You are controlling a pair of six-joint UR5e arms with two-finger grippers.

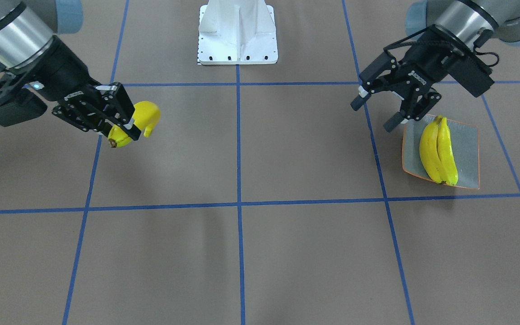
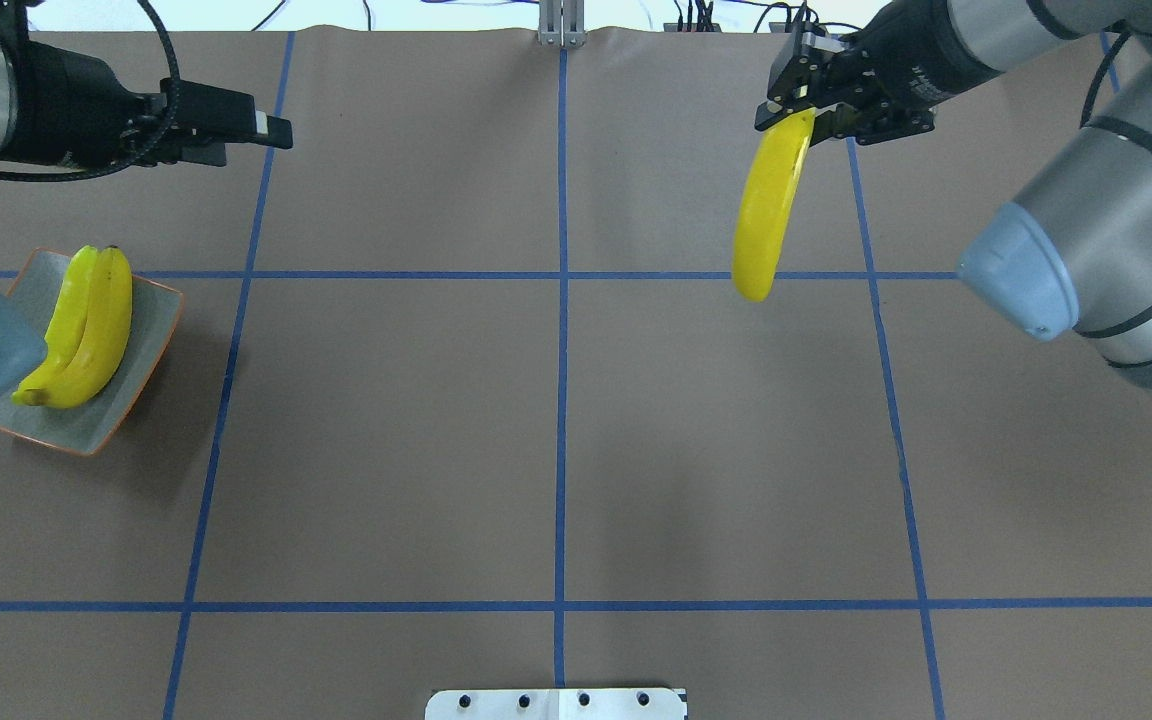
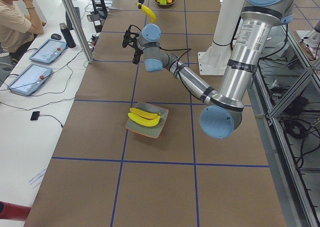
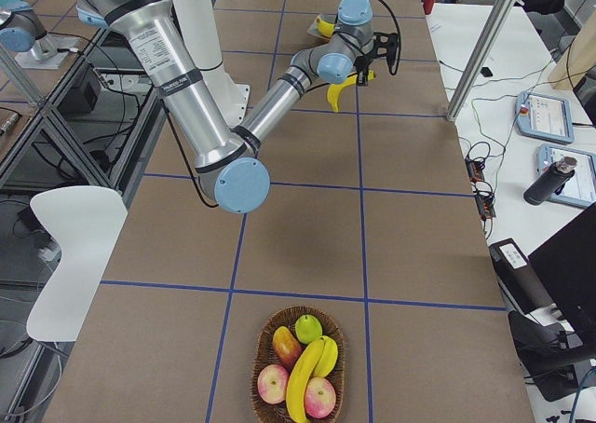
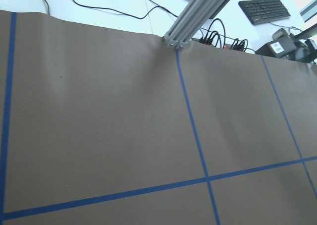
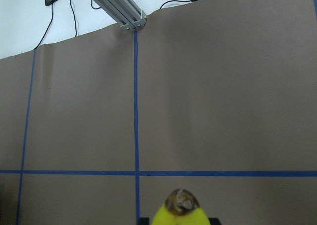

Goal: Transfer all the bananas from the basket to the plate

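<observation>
My right gripper [image 1: 124, 128] is shut on one yellow banana [image 2: 766, 210] and holds it in the air above the table; its dark tip shows in the right wrist view [image 6: 181, 210]. The grey-green plate [image 2: 151, 330] with an orange rim lies at the table's left end with two bananas [image 2: 81, 325] side by side on it. My left gripper [image 1: 375, 113] is open and empty, high above the table. The wicker basket [image 4: 259, 362] at the right end holds bananas [image 4: 303, 386] among other fruit.
Red apples [image 4: 275, 384] and a green fruit [image 4: 308, 328] share the basket. The white robot base [image 1: 237, 34] stands at the middle of the table's robot side. Blue tape lines cross the brown tabletop. An operator [image 3: 15, 22] sits beside the table.
</observation>
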